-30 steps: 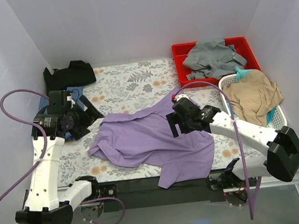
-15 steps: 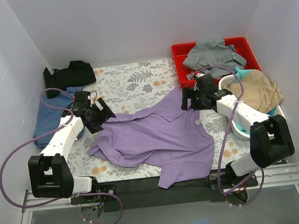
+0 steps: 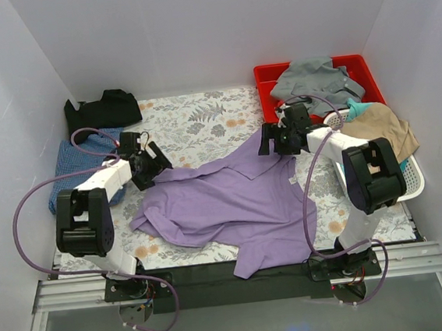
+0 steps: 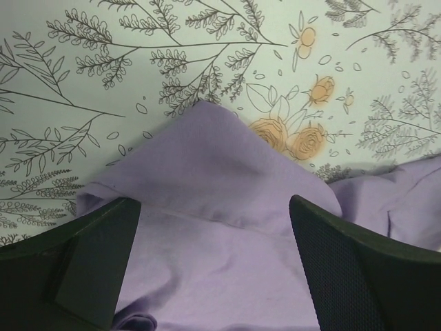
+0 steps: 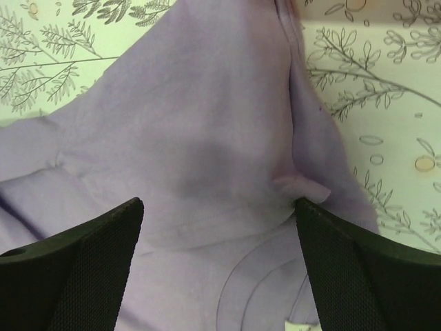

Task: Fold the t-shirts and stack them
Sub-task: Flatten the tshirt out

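Left gripper [image 3: 154, 162] and right gripper [image 3: 270, 141], jaws spread wide apart, hover over the purple shirt's [image 3: 225, 204] far corners.

No readable text, label, brand, number or sign appears in any view.

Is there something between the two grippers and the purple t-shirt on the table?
Nothing visible does. Each wrist view shows only the purple t-shirt directly under the open left gripper and right gripper, with nothing covering the cloth there.
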`<state>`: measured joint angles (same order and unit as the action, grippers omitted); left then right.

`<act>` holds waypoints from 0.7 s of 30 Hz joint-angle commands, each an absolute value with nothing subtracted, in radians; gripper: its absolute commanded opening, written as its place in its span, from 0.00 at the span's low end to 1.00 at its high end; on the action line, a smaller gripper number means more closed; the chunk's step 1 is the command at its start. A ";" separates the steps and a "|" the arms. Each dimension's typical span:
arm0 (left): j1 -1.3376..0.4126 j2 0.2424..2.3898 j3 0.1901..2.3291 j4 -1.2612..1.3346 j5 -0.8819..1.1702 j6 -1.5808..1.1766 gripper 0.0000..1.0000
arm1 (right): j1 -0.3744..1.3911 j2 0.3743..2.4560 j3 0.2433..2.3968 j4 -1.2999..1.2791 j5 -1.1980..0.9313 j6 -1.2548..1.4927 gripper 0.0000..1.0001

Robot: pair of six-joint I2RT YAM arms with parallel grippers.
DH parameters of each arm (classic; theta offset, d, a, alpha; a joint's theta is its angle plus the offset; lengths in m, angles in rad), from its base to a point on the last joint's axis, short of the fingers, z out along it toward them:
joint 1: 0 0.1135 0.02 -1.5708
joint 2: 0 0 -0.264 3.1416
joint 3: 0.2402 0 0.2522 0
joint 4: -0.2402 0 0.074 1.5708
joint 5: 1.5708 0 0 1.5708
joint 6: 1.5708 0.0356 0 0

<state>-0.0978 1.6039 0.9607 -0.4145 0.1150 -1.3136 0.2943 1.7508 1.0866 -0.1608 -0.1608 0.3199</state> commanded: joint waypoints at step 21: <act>-0.086 1.689 1.192 -0.497 0.032 -1.192 0.03 | 0.207 1.697 1.029 -0.267 0.309 0.253 0.01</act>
<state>-0.0879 1.7885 1.0904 -0.4068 0.1204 -1.2491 0.2291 1.7966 1.0809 -0.2138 0.1184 0.2642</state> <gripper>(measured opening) 0.021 0.027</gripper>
